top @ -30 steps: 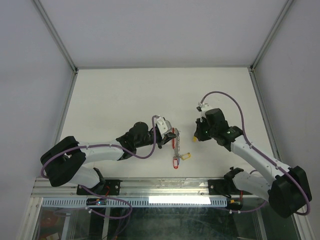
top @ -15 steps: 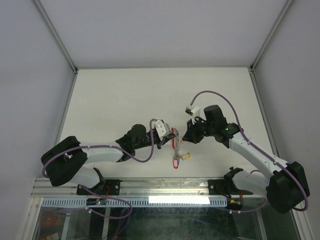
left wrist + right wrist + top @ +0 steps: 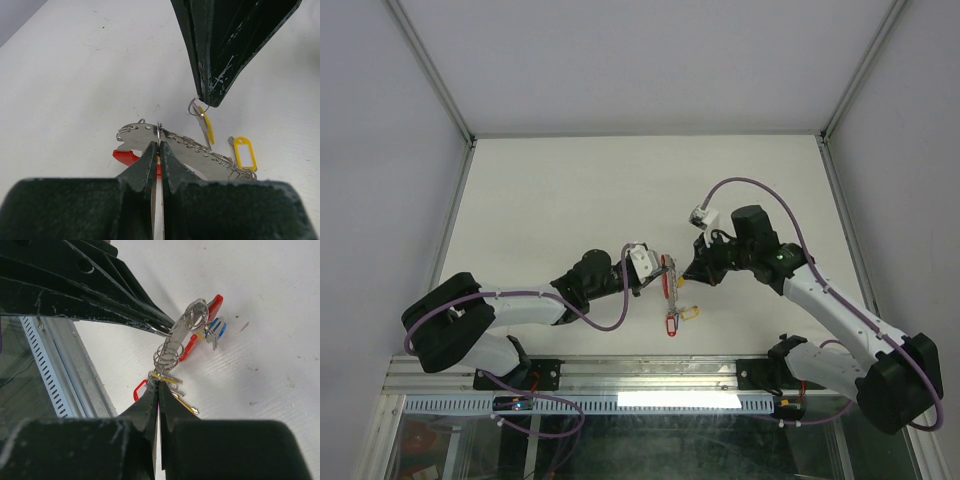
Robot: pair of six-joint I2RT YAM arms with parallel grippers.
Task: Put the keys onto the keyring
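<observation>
Left wrist view: the keyring (image 3: 141,133), grey bar uppermost and red arc beneath, sits over the white counter (image 3: 75,75), clamped in the left gripper (image 3: 159,146), whose fingers are pressed together on the bar. Tagged keys already crowd the bar, a loose yellow tag (image 3: 245,152) among them. Just beyond and to the right, the right gripper (image 3: 208,100) points down, pinching the small split ring of a yellow-tagged key (image 3: 205,126) that dangles close beside the bar; whether the two touch cannot be told. Seen from overhead, the bar's long axis runs far-to-near between the two arms, with the key on the right arm's side. The coming move likely turns on lining that ring up with the bar's end rather than meeting it broadside.
</observation>
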